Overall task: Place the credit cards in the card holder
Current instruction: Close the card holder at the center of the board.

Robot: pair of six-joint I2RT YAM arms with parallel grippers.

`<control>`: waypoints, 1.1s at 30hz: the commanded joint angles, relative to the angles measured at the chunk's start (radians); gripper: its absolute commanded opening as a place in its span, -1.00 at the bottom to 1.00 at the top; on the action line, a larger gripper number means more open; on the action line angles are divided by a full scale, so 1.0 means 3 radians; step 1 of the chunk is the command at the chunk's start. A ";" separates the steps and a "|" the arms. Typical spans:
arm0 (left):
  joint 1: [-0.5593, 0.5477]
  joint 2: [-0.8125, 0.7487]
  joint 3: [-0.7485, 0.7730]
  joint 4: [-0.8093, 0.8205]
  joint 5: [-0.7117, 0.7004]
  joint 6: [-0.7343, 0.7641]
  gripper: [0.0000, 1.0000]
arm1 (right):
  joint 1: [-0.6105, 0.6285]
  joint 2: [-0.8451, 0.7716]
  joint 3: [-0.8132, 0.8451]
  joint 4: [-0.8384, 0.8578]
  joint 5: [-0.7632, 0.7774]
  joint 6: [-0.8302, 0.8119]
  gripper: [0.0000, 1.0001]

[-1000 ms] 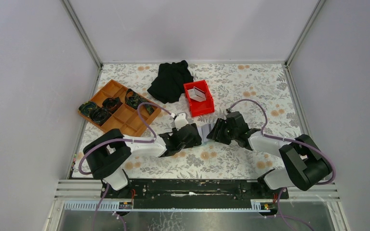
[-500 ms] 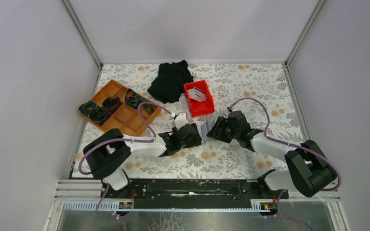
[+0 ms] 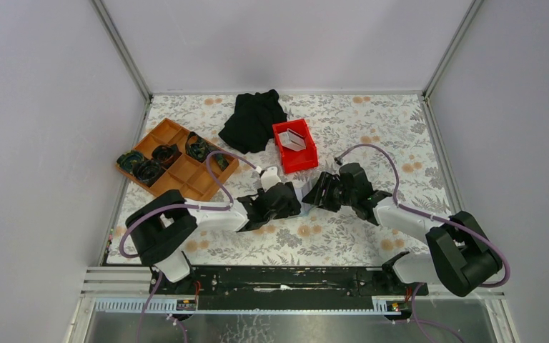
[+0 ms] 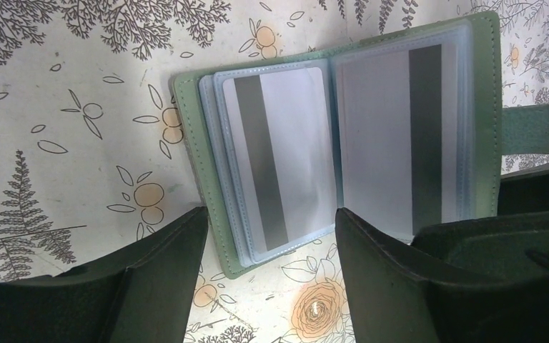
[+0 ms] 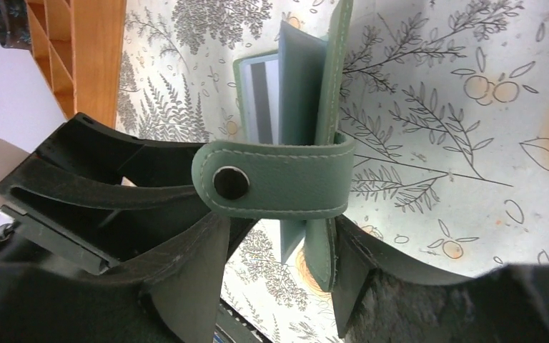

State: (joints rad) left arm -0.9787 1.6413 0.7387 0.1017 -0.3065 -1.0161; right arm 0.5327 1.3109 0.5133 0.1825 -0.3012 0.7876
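Note:
The grey-green card holder (image 4: 482,107) lies open in the left wrist view. Its clear sleeves hold two light credit cards with dark stripes, one on the left page (image 4: 279,164) and one on the right page (image 4: 389,136). My left gripper (image 4: 271,221) is open, its fingers straddling the holder's near edge above the table. In the right wrist view the holder (image 5: 332,86) stands on edge with its snap strap (image 5: 279,179) across my right gripper (image 5: 280,229). That gripper is open, and one cover rests against one finger. In the top view both grippers, left (image 3: 289,202) and right (image 3: 313,196), meet at the holder (image 3: 302,189).
A red bin (image 3: 304,158) behind the grippers holds more light cards (image 3: 293,139). An orange compartment tray (image 3: 175,161) with dark items sits at the left. A black cloth (image 3: 254,120) lies at the back. The cell's walls close in on both sides.
My right gripper has risen a little. The left arm has barely moved.

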 commanded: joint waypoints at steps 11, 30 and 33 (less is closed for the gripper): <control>0.0020 0.0094 -0.0114 -0.0160 0.0118 -0.0084 0.46 | 0.0160 0.0180 0.0507 -0.0433 0.0233 -0.0240 0.03; 0.0017 -0.0032 -0.0276 -0.0134 0.0122 -0.0141 0.44 | 0.0519 0.0403 0.0864 -0.0883 0.0684 -0.0533 0.00; 0.0019 -0.0045 -0.0284 -0.0122 0.0126 -0.0141 0.44 | 0.0581 0.0386 0.0962 -0.0941 0.0739 -0.0538 0.03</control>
State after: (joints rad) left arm -0.9741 1.6142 0.6937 0.1379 -0.2951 -1.0523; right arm 0.6655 1.4693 0.7238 -0.0914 -0.1017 0.6426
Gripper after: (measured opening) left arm 0.720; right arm 0.502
